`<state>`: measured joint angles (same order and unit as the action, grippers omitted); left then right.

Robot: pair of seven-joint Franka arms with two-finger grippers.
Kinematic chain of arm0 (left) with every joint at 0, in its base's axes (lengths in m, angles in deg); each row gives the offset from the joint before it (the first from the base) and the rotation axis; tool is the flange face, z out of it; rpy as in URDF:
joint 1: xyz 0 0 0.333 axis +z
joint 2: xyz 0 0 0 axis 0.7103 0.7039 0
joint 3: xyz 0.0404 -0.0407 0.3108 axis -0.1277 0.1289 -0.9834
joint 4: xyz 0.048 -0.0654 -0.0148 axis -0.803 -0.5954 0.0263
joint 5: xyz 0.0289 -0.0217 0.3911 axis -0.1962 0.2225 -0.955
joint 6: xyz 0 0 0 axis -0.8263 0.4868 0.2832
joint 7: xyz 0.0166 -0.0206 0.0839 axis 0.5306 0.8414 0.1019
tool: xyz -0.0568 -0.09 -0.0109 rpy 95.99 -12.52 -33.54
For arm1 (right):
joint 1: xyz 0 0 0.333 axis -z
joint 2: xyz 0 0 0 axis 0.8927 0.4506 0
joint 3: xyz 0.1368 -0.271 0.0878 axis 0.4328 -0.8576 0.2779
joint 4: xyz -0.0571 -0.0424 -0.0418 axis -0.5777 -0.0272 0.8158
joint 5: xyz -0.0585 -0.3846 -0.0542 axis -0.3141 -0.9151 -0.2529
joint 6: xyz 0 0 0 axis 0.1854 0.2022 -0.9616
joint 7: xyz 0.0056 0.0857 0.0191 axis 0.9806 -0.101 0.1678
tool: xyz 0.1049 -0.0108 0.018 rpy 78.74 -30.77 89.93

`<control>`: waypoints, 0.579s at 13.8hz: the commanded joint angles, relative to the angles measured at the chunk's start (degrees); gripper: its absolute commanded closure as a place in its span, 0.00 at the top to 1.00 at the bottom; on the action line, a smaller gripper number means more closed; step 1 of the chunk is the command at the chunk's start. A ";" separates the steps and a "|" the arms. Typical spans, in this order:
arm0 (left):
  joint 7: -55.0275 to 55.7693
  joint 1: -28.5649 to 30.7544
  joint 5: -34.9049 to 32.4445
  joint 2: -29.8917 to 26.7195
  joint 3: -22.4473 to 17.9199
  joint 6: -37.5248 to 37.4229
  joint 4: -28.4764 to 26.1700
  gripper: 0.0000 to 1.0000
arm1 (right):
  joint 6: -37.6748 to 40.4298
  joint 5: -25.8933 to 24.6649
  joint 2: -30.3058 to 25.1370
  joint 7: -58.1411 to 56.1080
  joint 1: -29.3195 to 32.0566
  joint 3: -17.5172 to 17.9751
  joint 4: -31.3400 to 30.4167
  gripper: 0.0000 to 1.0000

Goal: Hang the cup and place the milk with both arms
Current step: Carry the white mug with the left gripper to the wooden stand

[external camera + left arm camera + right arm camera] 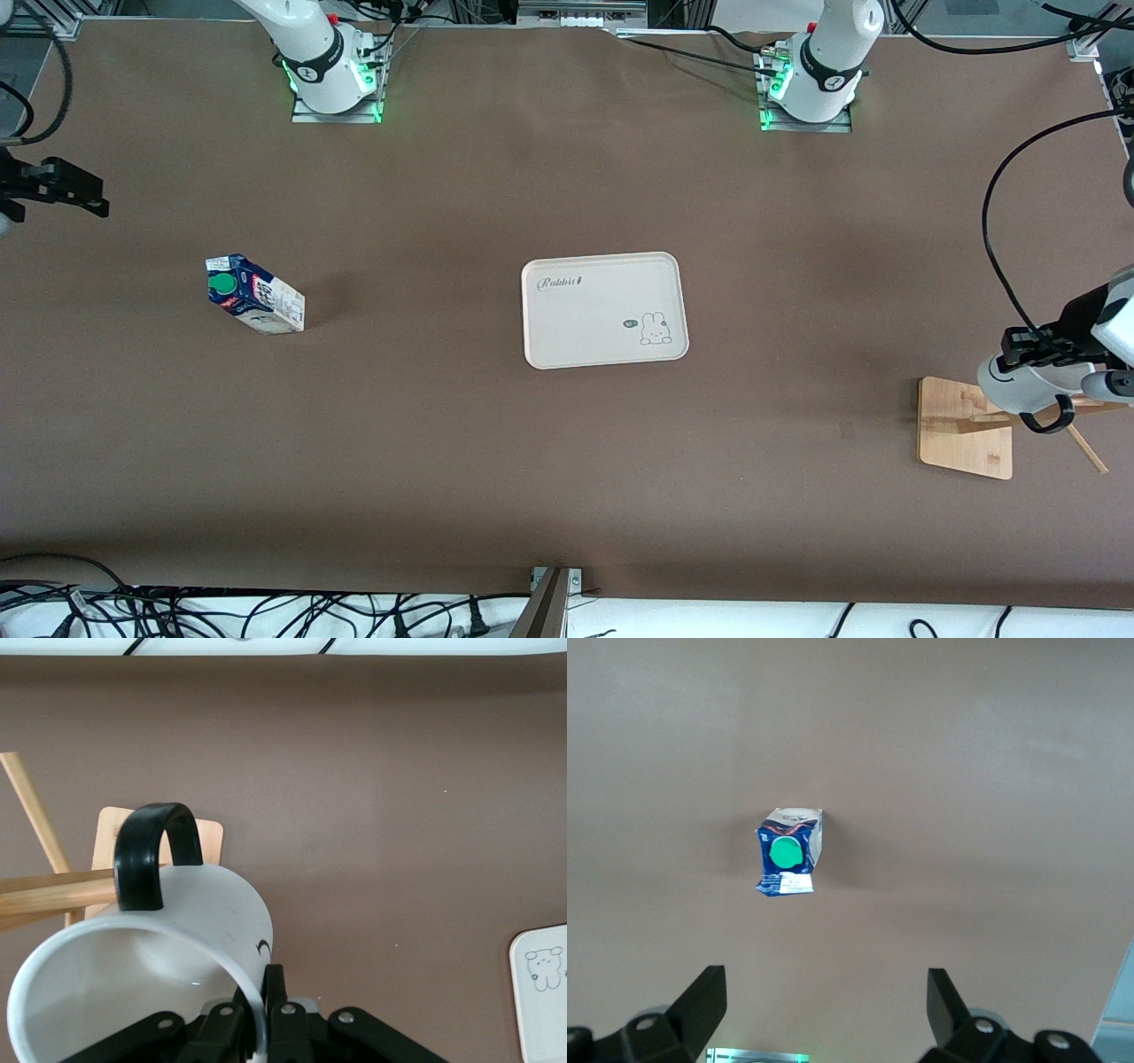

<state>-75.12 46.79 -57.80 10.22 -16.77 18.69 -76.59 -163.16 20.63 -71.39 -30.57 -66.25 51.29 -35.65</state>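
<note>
My left gripper [1019,350] is shut on the rim of the white cup [1014,387], holding it upright above the wooden rack [964,430] at the left arm's end of the table. In the left wrist view the cup [159,948] has its black handle [151,855] against a rack peg [49,892]; I cannot tell whether the peg passes through the loop. The milk [255,295] stands on the table toward the right arm's end. My right gripper [89,197] is open and empty, high over that end. The right wrist view looks down on the milk [788,853] between its open fingers [704,992].
A cream tray [605,308] with a rabbit print lies flat in the middle of the table, and its corner shows in the left wrist view [540,992]. Slanted pegs [1085,447] stick out from the rack. Cables hang along the table's edges.
</note>
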 commanded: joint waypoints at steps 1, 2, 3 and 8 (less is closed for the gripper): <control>-5.35 1.63 1.46 1.74 -0.87 0.23 2.66 0.00 | 1.63 0.31 0.69 -0.98 4.70 3.59 1.80 1.00; -6.14 1.81 1.46 1.91 -0.95 0.23 2.57 0.00 | 1.45 0.41 0.78 -0.98 4.61 3.58 1.80 1.00; -7.80 2.25 1.46 2.00 -1.04 0.32 2.31 0.00 | 1.45 0.84 0.78 -0.98 4.18 3.50 1.80 1.00; -14.14 2.78 1.02 2.35 -1.13 0.67 0.55 0.20 | 0.93 1.63 0.87 -0.98 -1.98 -3.80 1.80 1.00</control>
<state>-85.44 49.29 -57.54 11.19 -17.58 18.08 -76.65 -163.10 21.04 -71.23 -30.79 -66.14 50.25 -35.52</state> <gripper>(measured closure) 0.930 0.000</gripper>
